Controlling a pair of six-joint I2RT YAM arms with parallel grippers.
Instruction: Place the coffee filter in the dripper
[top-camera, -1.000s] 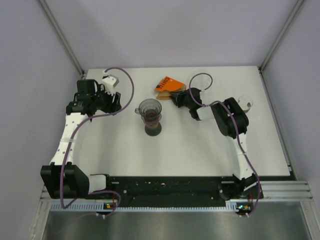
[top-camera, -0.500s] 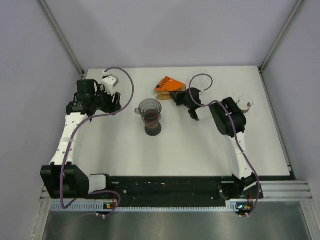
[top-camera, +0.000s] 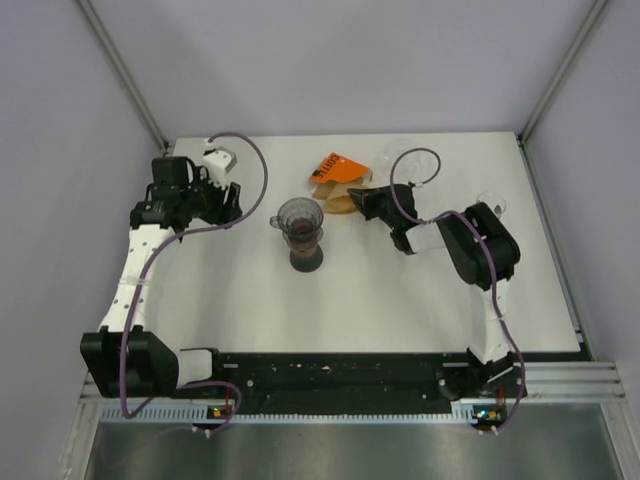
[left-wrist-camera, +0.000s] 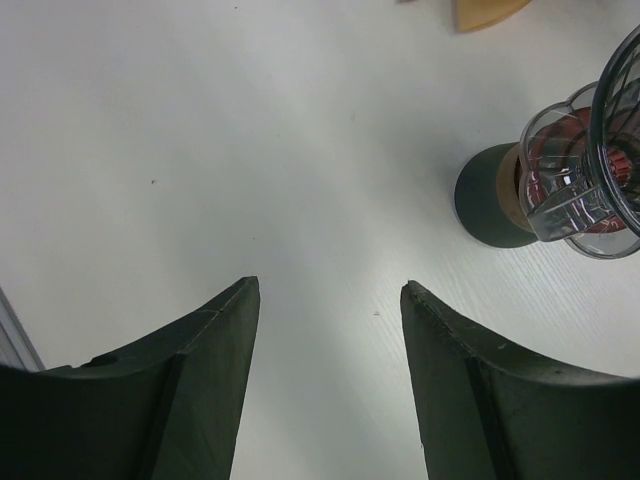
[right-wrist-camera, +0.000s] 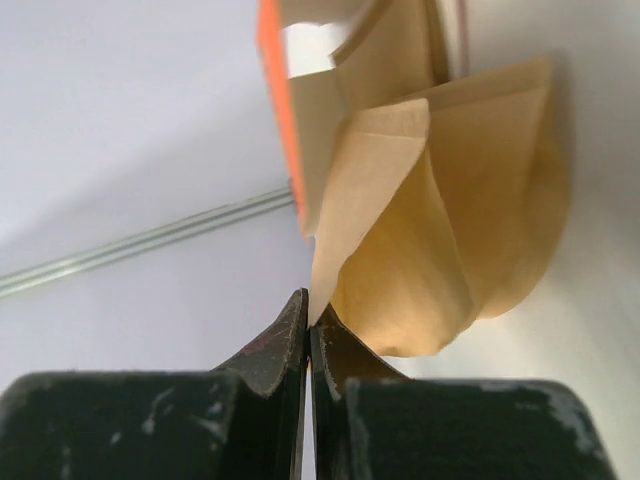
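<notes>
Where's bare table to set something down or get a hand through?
Free: the broad strip of table from the dripper to the near edge. Crowded: the dripper's far right, where the filter pack and the right gripper, shut on a coffee filter, sit close.

filters (top-camera: 336, 198) behind, rt of dripper (top-camera: 300, 228), on table (top-camera: 400, 300)

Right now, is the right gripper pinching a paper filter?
Yes, the right gripper is shut on the corner of a tan coffee filter.
</notes>
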